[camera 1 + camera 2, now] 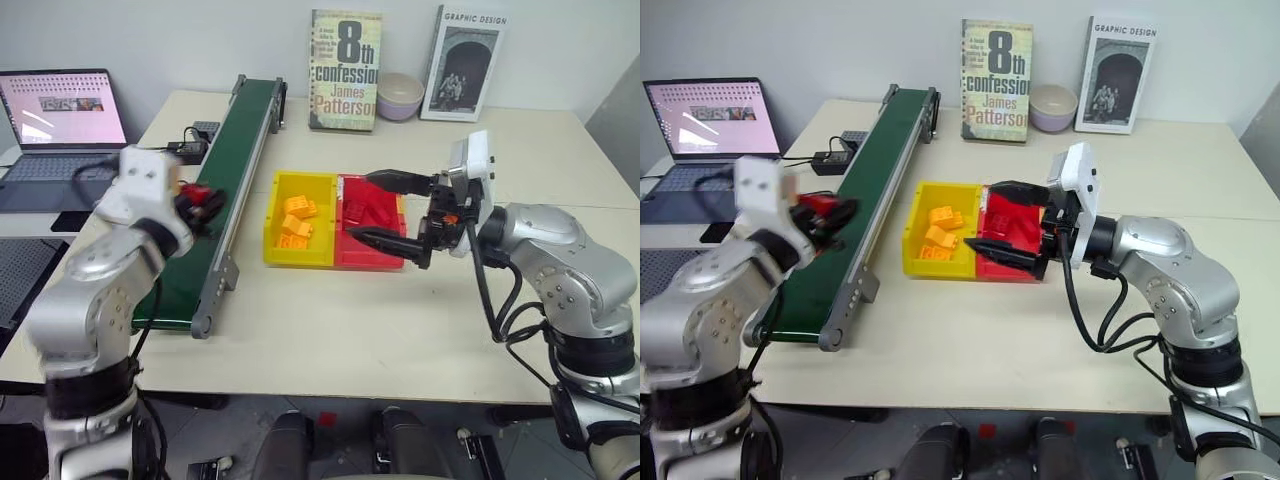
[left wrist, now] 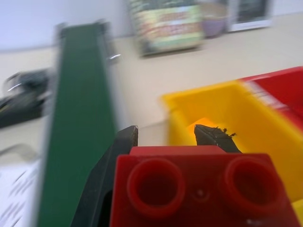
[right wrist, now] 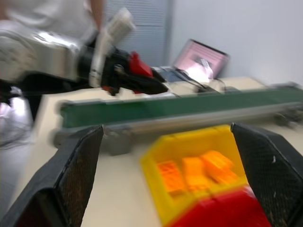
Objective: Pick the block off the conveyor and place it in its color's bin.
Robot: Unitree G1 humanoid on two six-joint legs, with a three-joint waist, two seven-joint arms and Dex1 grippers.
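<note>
Pick is done: left gripper (image 1: pixel 205 203) has its fingers clamped on the red block (image 2: pixel 199 189), held in the air above the conveyor (image 1: pixel 225 180), which runs along the table's (image 1: pixel 400 330) left side. Placing is left — the block must cross the yellow bin (image 1: pixel 275 215) to reach the red bin (image 1: pixel 375 255) joined beside it, mid-table. Right gripper (image 1: pixel 390 210) hangs over the red bin, fingers spread wide, holding nothing.

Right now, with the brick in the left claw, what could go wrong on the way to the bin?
1. The yellow tray lies between the left claw and the red bin; an early release drops the red block there.
2. The open right claw hovers over the red bin, so the two arms may collide.
</note>
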